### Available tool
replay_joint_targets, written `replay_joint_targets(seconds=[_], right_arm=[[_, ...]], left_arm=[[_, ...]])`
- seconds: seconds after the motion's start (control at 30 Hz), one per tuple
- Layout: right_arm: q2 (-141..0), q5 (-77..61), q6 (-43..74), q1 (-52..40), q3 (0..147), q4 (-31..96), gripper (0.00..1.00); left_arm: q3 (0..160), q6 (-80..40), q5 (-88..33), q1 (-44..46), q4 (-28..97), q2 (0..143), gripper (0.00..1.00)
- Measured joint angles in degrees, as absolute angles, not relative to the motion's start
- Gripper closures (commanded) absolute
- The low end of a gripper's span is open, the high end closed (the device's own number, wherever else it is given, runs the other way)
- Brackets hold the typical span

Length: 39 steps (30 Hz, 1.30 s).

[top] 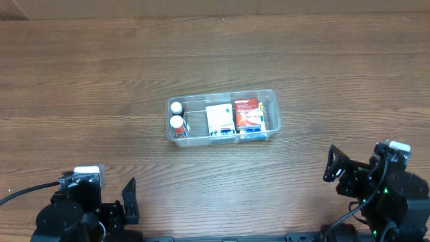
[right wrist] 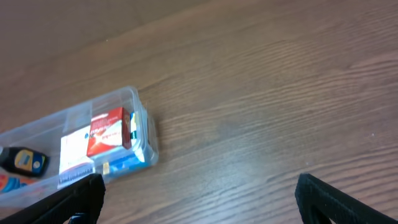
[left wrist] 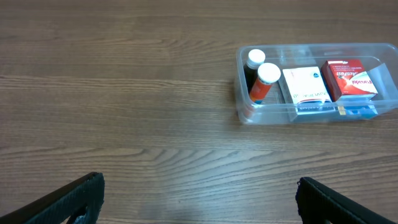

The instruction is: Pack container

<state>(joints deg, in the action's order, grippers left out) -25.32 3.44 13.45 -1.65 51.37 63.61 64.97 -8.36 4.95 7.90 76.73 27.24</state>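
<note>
Both hands stand spread wide with nothing between the fingers: the left hand (left wrist: pixel 199 202) shows only bare counter (top: pixel 101 81) in its gap, and so does the right hand (right wrist: pixel 199 199). Each hand sits at the near edge of the counter, one to the left and one to the right, well apart from the container (top: pixel 196 119). The container rests flat near the middle of the counter, long side running left to right. Inside it, two white-capped bottles (top: pixel 177 123) stand at the left end. A white box (top: pixel 218 119) occupies the middle, a red box (top: pixel 247 113) lies just to its right, and a blue item (left wrist: pixel 357 111) shows at the near right corner, partly under the red box. A strip of bare floor separates the bottles from the white box. No loose item appears on the counter in any view, and no lid is visible. Judged from this layout, packing is complete or nearly so. Any remaining step cannot be identified from these views.
</note>
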Motion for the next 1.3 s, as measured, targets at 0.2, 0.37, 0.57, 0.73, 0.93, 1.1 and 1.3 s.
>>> replay_joint_targets(seconds=[0.2,0.37,0.57,0.73,0.93,1.1,1.3], right_arm=[[-6.6,1.5,10.0,-4.2,28.5,43.4,0.00],[-0.9,-2.5,3.6,-4.2,12.0,16.8,0.00],[-0.7,-3.2,-4.4,-4.2,1.0,-0.7,0.00],[-0.7,-3.2,-6.9,-4.2,1.0,4.7,0.00],[-0.7,-3.2,-7.3,-4.2,1.1,4.7,0.00],[-0.7,-3.2,-7.4,-4.2,1.1,4.7,0.00],[-0.7,-3.2,-7.4,-4.2,1.1,4.8,0.00]], left_arm=[[64.9,-8.4,5.0,7.9,76.7,27.2,0.00],[64.9,-8.4,5.0,7.9,76.8,27.2,0.00],[64.9,-8.4,5.0,7.9,76.8,27.2,0.00],[64.9,-8.4,5.0,7.9,76.7,27.2,0.00],[64.9,-8.4,5.0,7.9,76.8,27.2,0.00],[64.9,-8.4,5.0,7.9,76.8,27.2,0.00],[64.9,-8.4,5.0,7.9,76.8,27.2,0.00]])
